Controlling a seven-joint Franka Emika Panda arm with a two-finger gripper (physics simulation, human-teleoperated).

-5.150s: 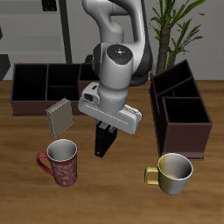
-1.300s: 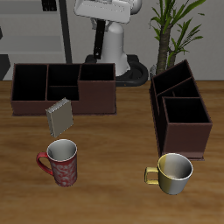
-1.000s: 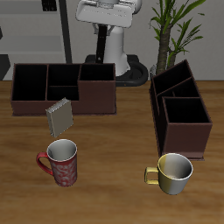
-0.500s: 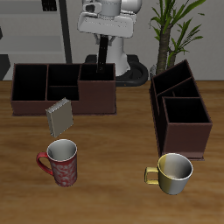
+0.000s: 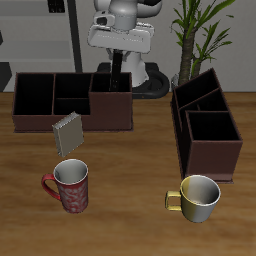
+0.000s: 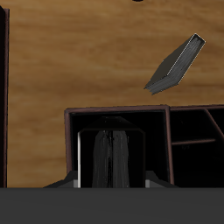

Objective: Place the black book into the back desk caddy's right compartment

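The black book (image 5: 119, 71) hangs upright with my gripper (image 5: 120, 57) shut on its upper edge. It sits directly over the right compartment (image 5: 110, 97) of the back desk caddy (image 5: 45, 100), its lower edge about at the rim. In the wrist view the black book (image 6: 110, 147) appears edge-on between the fingers, framed by the black-lined right compartment (image 6: 87, 122). My gripper (image 6: 110, 164) is centred over that section.
A grey-white spiral notepad (image 5: 67, 132) stands in front of the back caddy; the notepad (image 6: 175, 66) also shows from the wrist. A second caddy (image 5: 206, 128) stands end-on to the side. A red mug (image 5: 70, 185) and a cream mug (image 5: 199, 197) sit near the front edge. A plant (image 5: 200, 30) stands behind.
Over the last second the gripper has come down with the black book, from a little higher above the caddy to just over the right compartment. Nothing else has moved.
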